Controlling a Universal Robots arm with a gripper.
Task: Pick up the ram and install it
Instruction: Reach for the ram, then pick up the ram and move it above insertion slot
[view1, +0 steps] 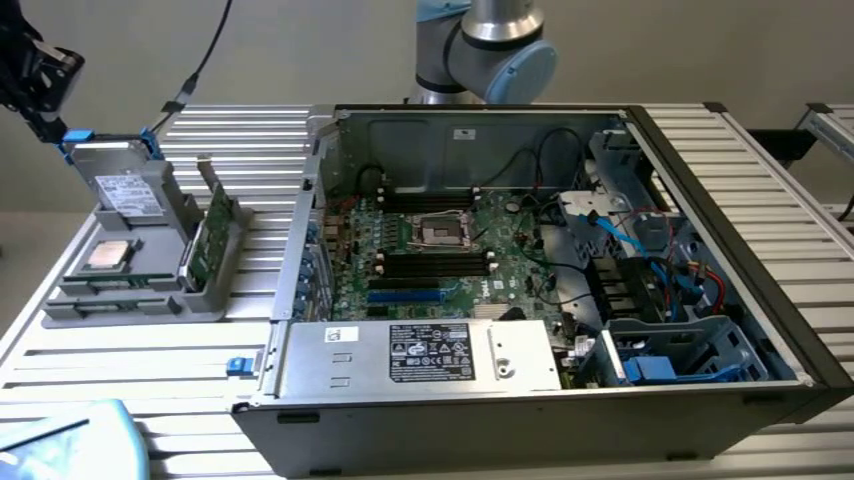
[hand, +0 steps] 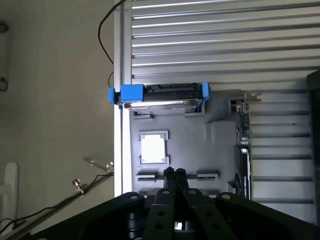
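**A:** Where is the ram (view1: 210, 235)?

**B:** In the grey holder (view1: 134, 300) on the table (view1: 147, 370), to the exterior view's left of the computer case (view1: 534, 430). It stands on its long edge in a slot at the holder's near end. My guess is that this leaves its upper edge free to pinch.

**A:** And the pincer (hand: 175, 172)?

**B:** Its fingers are pressed together with nothing between them (the holder shows just past the tips). It hangs above the holder, apart from the ram.

**A:** Why is the case on its side?

**B:** Probably for reach. It is open, so the motherboard (view1: 514, 255) faces up and the memory slots (view1: 434, 262) flanking the socket can be met from above.

**A:** Anything else in the holder?

**B:** A drive (view1: 127, 190) with blue tabs stands at the far end, and the silver processor (view1: 110, 256) lies flat in its recess.
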